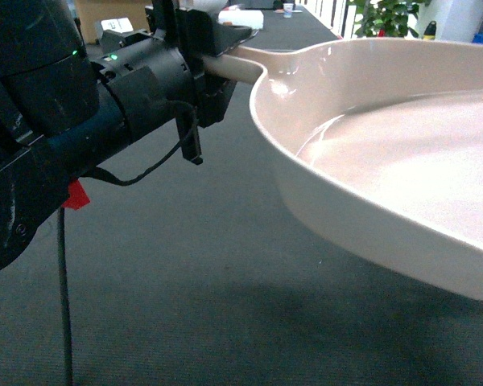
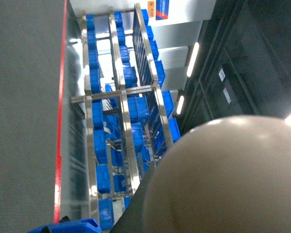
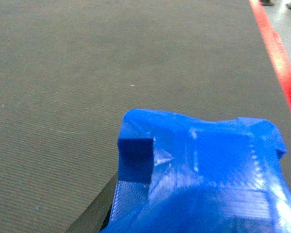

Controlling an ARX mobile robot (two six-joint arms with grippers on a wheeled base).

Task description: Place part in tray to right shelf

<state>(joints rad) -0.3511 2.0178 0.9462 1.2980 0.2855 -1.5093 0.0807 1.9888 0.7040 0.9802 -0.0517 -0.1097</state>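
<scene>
Gripping the handle of the tray (image 1: 402, 153), the left gripper (image 1: 213, 60) fills the 10 o'clock part of the head view, its black jaws clamped on the pale handle where it leaves the scoop. A black cable (image 1: 145, 173) loops under the arm, and a red tag (image 1: 76, 195) shows at 9 o'clock. The tray hangs in the air above dark grey carpet (image 1: 185, 281), its curved rim running from 12 o'clock down to 4 o'clock; its inside looks bare, though glare washes out much of it.

From the left wrist, the tray's rounded underside (image 2: 233, 179) fills the 4 o'clock corner. Beyond it, at 10 to 12 o'clock, stands a steel rack (image 2: 123, 121) packed with blue crates (image 2: 136, 109). A red line (image 2: 60, 121) runs along the carpet edge at 9 o'clock. Whether this rack is the right shelf cannot be told.

From the right wrist, the part (image 3: 199, 170) sits very close to the lens at 5 o'clock, bright blue with a square notch. It appears held in the right gripper, whose dark edge (image 3: 89, 218) shows at 7 o'clock; the jaws themselves are hidden, so their state cannot be told for sure. Carpet lies beneath, with a red stripe (image 3: 281, 68) at 2 o'clock.
</scene>
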